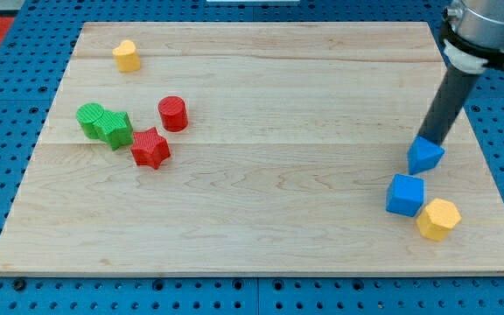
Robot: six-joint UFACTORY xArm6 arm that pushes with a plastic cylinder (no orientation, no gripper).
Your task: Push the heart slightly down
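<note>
**Heart far from the rod, upper left of the board**

The small yellow heart-shaped block (126,55) sits near the upper left corner of the pale wooden board (261,201), alone, with bare wood below it. Further down and slightly left lie two green blocks (104,124), touching each other; their shapes are hard to make out. To their right are a red star-shaped block (150,148) and a red cylinder block (173,114).

My tip (429,140) is at the frame's right side, touching or just above the top of a blue triangular block (425,156). A blue cube (405,194) and a yellow hexagonal block (437,219) sit just below. There are no fingers to open or close; the arm ends in a plain rod.

In my judgement, the main risk is dragging the blue triangular block along when leaving. Approaching the heart off-centre could turn it sideways, and too long a push would run it toward the green blocks. Little room lies between the heart and the board's top edge for placing the tip.
</note>
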